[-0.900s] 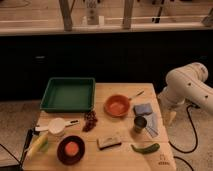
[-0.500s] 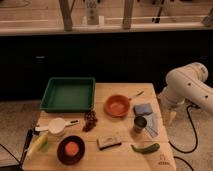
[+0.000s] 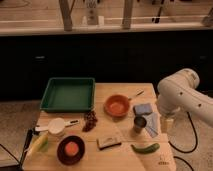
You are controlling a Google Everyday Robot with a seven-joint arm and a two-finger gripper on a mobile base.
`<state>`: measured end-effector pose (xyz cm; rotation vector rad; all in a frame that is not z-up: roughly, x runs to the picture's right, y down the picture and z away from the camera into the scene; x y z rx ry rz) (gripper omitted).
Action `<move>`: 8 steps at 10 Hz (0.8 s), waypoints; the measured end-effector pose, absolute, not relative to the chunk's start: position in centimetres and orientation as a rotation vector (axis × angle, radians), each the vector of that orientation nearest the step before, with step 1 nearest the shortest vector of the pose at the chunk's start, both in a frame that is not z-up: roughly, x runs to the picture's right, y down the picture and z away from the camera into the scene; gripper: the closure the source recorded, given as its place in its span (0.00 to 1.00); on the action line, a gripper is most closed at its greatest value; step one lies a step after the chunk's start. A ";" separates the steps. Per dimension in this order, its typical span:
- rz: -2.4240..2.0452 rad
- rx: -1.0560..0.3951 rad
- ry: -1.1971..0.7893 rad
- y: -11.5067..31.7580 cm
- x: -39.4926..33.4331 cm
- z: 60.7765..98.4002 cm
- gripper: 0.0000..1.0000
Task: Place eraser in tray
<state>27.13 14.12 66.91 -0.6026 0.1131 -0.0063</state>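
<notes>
Camera view: the eraser lies on the table near its front edge, well apart from the tray. The gripper hangs at the table's right edge, away from the eraser; whether it is spread or closed cannot be told. Judged status: grasp, transfer and release all remain.

gripper hangs at the table's right edge. cup stands between it and eraser; orange bowl, between it and tray.

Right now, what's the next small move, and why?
Probably move the pincer across to hover over the eraser: the pincer hangs at the right edge of the table, while the eraser lies untouched outside the tray.
</notes>
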 end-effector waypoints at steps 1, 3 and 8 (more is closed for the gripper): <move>-0.014 -0.610 0.120 14.4 26.9 66.9 0.20; -0.030 -0.625 0.132 15.4 26.0 66.5 0.20; -0.078 -0.650 0.149 17.1 23.4 66.3 0.20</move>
